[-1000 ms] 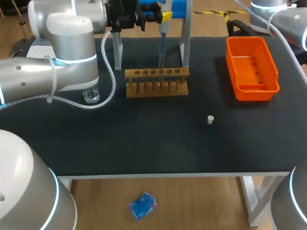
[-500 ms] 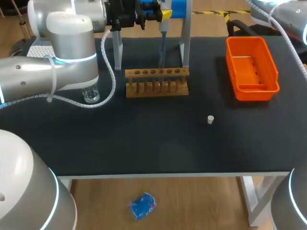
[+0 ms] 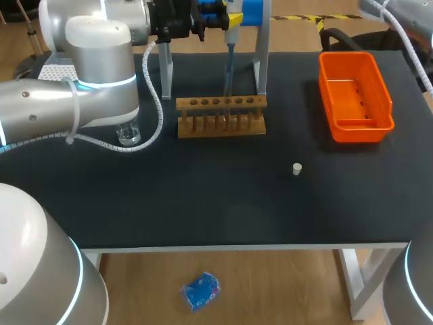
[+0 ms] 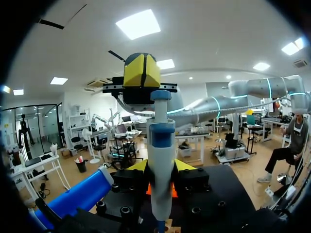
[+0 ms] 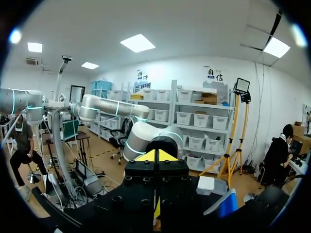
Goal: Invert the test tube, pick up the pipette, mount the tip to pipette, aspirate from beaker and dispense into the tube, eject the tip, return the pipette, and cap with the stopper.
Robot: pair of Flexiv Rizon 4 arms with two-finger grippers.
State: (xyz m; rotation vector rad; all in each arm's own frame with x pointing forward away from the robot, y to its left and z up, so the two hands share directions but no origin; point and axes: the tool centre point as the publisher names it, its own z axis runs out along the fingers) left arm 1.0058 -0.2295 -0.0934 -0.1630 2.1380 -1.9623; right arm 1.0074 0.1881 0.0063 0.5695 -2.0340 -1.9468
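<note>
The white-and-blue pipette (image 4: pixel 161 145) stands upright between the yellow fingers (image 4: pixel 138 166) of my left gripper (image 4: pixel 161 167), which is shut on it. In the head view the left gripper (image 3: pixel 226 22) holds the pipette (image 3: pixel 230 51) at the stand (image 3: pixel 259 54), its thin lower end pointing down at the wooden tube rack (image 3: pixel 221 115). The beaker (image 3: pixel 128 133) is half hidden under my left arm. The small white stopper (image 3: pixel 296 168) lies on the mat. My right gripper (image 5: pixel 156 158) is shut with nothing in it and also shows beyond the pipette's top (image 4: pixel 141 70).
An orange bin (image 3: pixel 355 95) sits at the back right. A white tip box (image 3: pixel 57 69) is at the back left behind my left arm. My right arm (image 3: pixel 399 17) crosses the back right corner.
My right arm has drawn back toward the upper right corner of the head view. The left arm and the pipette have not moved.
</note>
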